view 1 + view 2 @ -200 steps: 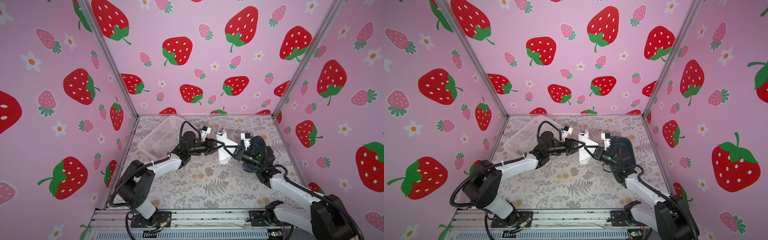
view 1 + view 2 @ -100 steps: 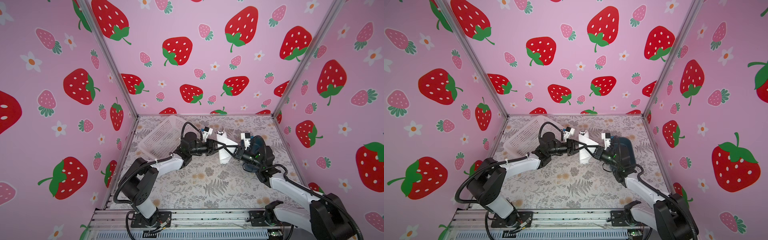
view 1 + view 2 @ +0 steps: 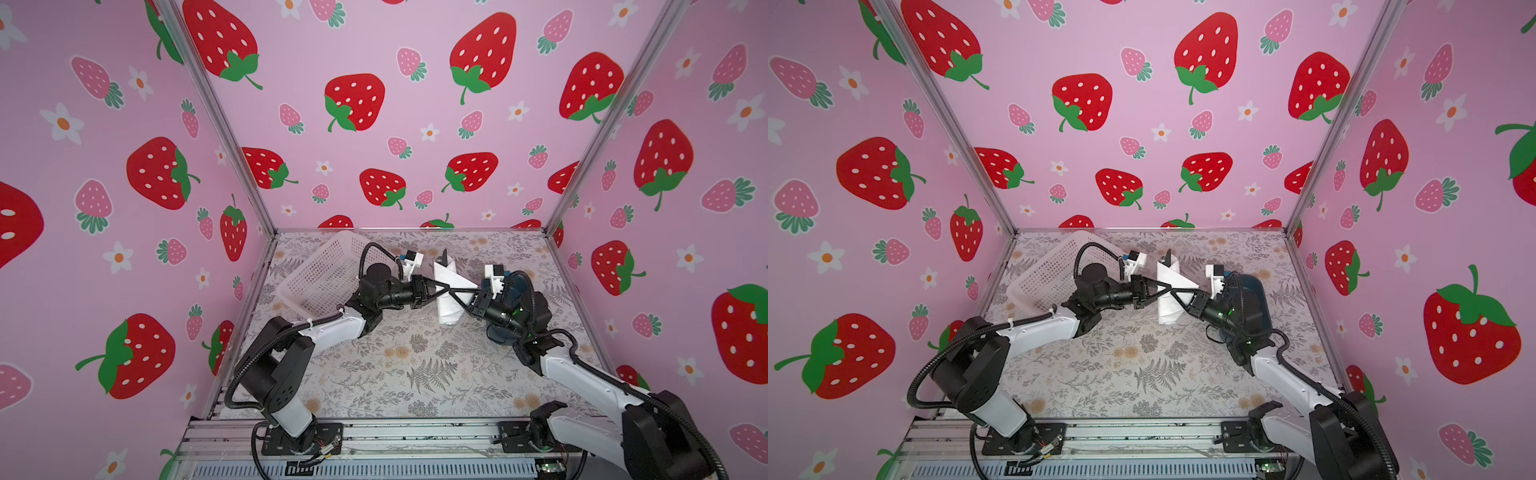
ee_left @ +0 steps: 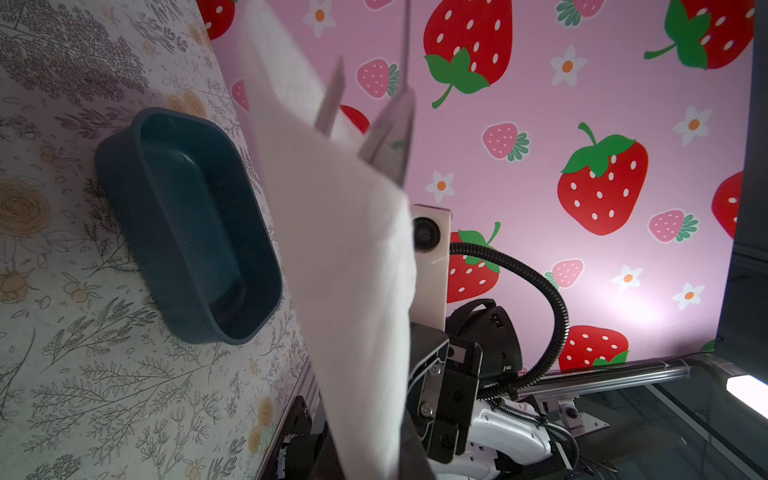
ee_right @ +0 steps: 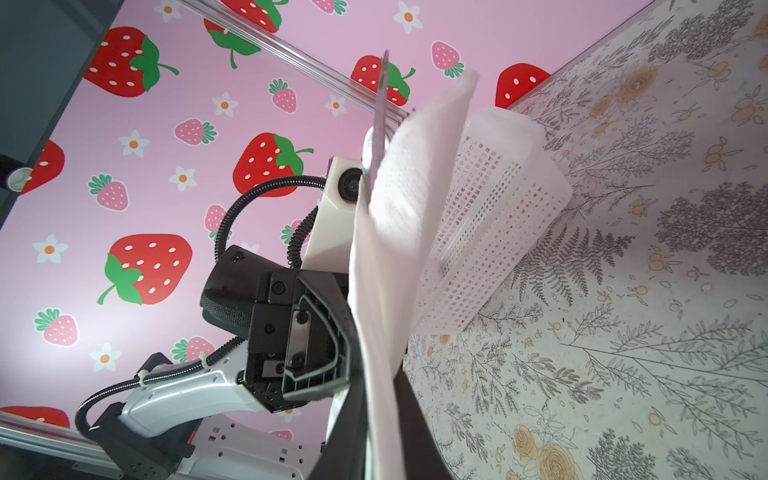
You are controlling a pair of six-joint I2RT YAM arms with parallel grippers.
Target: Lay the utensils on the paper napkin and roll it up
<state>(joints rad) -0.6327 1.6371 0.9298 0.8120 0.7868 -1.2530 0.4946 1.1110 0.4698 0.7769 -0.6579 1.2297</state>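
Note:
The paper napkin (image 3: 445,305) (image 3: 1168,309) is a white rolled bundle, slanting over the middle of the table. The dark tips of the utensils (image 3: 444,257) (image 3: 1168,256) stick out of its far end. In the left wrist view the utensils (image 4: 390,133) show as grey blades above the napkin (image 4: 349,257). My left gripper (image 3: 445,288) (image 4: 370,457) is shut on the roll's middle from the left. My right gripper (image 3: 454,295) (image 5: 382,436) is shut on the same stretch of the napkin (image 5: 395,249) from the right, tip to tip with the left.
A white perforated basket (image 3: 328,274) (image 5: 490,232) stands upright at the back left, behind the left arm. A dark teal tub (image 4: 187,224) (image 3: 1252,286) stands at the right, partly hidden by the right wrist. Pink strawberry walls close three sides.
My left gripper has stayed at the roll and closed its jaws on it. The right gripper and the napkin have stayed about where they were.

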